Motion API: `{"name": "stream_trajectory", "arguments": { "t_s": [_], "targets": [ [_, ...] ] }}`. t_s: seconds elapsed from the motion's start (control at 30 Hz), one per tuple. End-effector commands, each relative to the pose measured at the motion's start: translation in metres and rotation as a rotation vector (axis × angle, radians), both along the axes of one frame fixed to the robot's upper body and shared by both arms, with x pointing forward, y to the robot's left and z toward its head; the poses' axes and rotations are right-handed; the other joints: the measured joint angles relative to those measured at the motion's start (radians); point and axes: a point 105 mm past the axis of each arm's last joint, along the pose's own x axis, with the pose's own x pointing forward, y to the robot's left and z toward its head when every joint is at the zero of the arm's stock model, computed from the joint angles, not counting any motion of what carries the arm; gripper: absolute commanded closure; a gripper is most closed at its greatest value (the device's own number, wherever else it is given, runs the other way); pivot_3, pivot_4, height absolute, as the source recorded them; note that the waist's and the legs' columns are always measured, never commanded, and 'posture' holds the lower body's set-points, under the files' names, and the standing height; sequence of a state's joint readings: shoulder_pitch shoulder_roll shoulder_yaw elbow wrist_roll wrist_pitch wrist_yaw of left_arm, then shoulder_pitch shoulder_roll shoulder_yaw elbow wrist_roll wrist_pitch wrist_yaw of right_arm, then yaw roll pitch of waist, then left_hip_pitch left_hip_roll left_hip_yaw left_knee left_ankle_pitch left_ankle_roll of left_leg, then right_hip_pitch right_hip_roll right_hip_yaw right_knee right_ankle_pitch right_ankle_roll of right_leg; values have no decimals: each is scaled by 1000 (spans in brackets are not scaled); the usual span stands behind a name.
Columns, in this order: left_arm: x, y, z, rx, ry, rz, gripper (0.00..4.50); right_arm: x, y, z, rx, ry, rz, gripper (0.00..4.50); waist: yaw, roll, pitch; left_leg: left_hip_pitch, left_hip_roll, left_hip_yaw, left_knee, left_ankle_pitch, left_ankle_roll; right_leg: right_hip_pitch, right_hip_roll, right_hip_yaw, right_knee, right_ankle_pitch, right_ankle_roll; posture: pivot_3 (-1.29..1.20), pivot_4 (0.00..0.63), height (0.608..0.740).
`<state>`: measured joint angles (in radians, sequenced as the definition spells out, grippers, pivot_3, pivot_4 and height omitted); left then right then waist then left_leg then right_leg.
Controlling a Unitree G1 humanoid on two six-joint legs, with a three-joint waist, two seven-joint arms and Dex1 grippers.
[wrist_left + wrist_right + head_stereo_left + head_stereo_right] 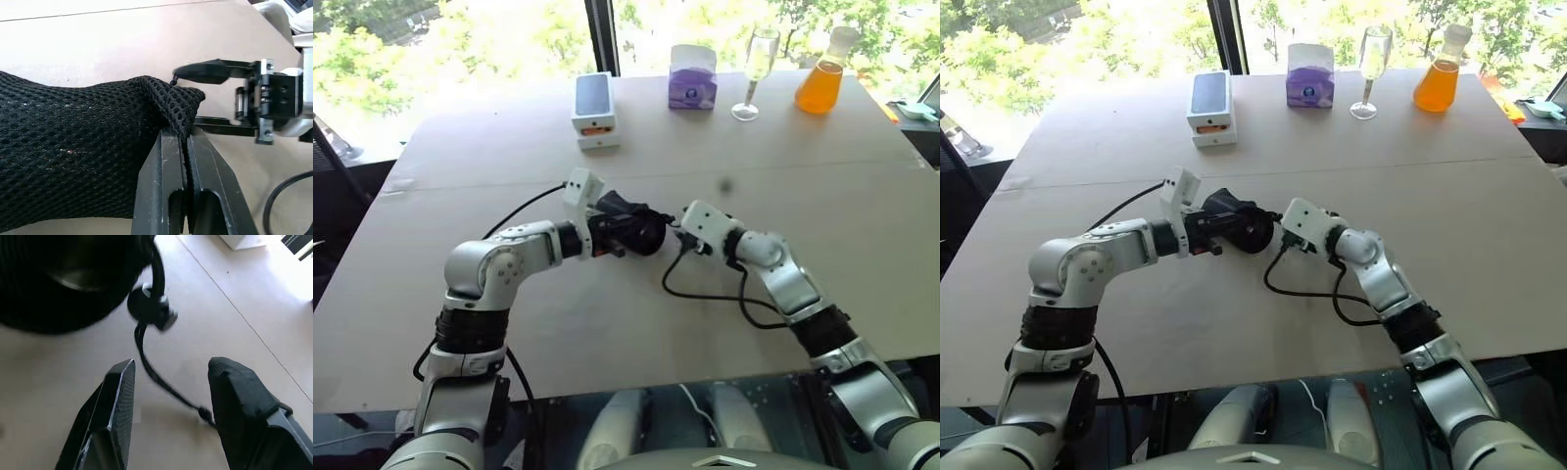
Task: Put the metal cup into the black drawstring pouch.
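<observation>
The black drawstring pouch is pinched by the left gripper; right gripper released (cord dangling).

table: pale board top | far edge: white box, purple tissue box, stemmed glass, orange flask

The table lies bare around the pouch, open to approach from either side. A box, tissue box, glass and flask line the far edge.

Bulging black mesh pouch, perhaps cup-filled
</observation>
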<state>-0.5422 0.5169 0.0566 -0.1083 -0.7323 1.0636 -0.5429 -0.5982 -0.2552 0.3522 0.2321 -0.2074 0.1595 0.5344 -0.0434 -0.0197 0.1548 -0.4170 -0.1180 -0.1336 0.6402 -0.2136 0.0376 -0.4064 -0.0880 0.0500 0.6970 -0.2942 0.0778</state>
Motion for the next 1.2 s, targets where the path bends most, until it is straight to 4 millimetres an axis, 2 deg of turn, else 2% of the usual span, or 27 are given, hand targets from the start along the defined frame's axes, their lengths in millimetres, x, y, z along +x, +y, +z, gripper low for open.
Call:
{"name": "stream_trajectory", "arguments": {
  "t_s": [0.03, 0.23, 0.27, 0.3, 0.4, 0.53, 0.7, 0.8, 0.83, 0.87, 0.9, 0.97, 1.07, 1.2],
  "targets": [
    [-5, 2, 16, -33, -55, -16, 4500, 7, 4, 11, 64, -30, -5, 2160, 3, 0, 0, 0, 0, 0, 0, 0, 0, 0, 0, 0, 0, 0, 0, 0, 150, 740],
    [-4, 7, 23, -60, -58, 9, 4500, 14, 10, 3, 89, 3, -22, 2160, -1, 0, 0, 0, 0, 0, 0, 0, 0, 1, 1, -1, 0, 0, 0, 0, 150, 740],
    [-4, 8, 23, -61, -58, 12, 4500, 15, 10, 2, 85, 0, -29, 2666, -3, 0, 0, 1, 0, 0, 0, 0, 0, 1, 1, 0, 0, 0, 0, 0, 150, 740],
    [-3, 9, 24, -62, -59, 14, 4500, 17, 8, 1, 83, -3, -39, 2896, -3, 0, 0, 1, 0, 0, 0, 0, 0, 1, 1, 0, 0, 0, 0, 0, 150, 740],
    [-4, 12, 22, -60, -57, 18, 4500, 20, -1, 0, 70, -31, -72, 4370, -1, 0, 0, 1, 0, 0, 0, 0, 0, 1, 1, 0, 0, 0, 0, 0, 150, 740],
    [-5, 14, 21, -63, -52, 18, 4500, 26, -13, 9, 99, -82, -132, 4455, -1, 0, 0, 1, 0, 0, 0, 0, 0, 1, 1, 0, 0, 0, 0, 0, 150, 740],
    [-6, 17, 19, -39, -56, 17, 4500, 30, -31, 39, 137, -200, -202, 4455, -2, 0, 0, 1, 0, 0, 0, 0, 0, 1, 1, 0, 0, 0, 0, 0, 150, 740],
    [-17, 7, 26, -33, -89, -78, 3643, 28, -41, 55, 139, -260, -229, 4500, -1, 0, 0, 1, 0, 0, -1, 0, 0, 0, 1, 0, 0, 0, 0, 0, 150, 740],
    [-21, 4, 30, -39, -100, -110, 3134, 26, -44, 61, 135, -285, -232, 4500, 0, 0, 0, 1, 0, 0, -1, 0, 0, 0, 1, 0, 0, 0, 0, 0, 150, 740],
    [-24, 2, 33, -41, -108, -140, 2853, 23, -45, 67, 133, -302, -232, 4500, 2, 0, 0, 1, 0, 0, -1, 0, 0, 0, 1, 0, 0, 0, 0, 0, 150, 740],
    [-26, 1, 36, -40, -117, -167, 2231, 21, -46, 70, 131, -312, -230, 4500, 2, 0, 0, 1, 0, 0, -1, 0, 0, 0, 1, 0, 0, 0, 0, 0, 150, 740],
    [-31, -2, 49, -39, -161, -237, 1377, 14, -45, 78, 122, -333, -219, 4500, 1, 0, 0, 1, 0, 0, -1, 0, 0, 0, 1, 0, 0, 0, 0, 0, 150, 740],
    [-27, -12, 71, 4, -272, -305, 1377, 5, -41, 88, 101, -358, -195, 4500, 2, 0, 0, 1, 0, 0, -1, 0, 0, 0, 1, 0, 0, 0, 0, 0, 150, 740],
    [-13, -34, 84, 39, -378, -355, 1377, -1, -37, 96, 86, -373, -178, 4500, 5, 0, 0, 1, -1, 0, -1, 0, 0, 1, 1, -1, -1, 0, 0, 0, 150, 740]
  ]
}}
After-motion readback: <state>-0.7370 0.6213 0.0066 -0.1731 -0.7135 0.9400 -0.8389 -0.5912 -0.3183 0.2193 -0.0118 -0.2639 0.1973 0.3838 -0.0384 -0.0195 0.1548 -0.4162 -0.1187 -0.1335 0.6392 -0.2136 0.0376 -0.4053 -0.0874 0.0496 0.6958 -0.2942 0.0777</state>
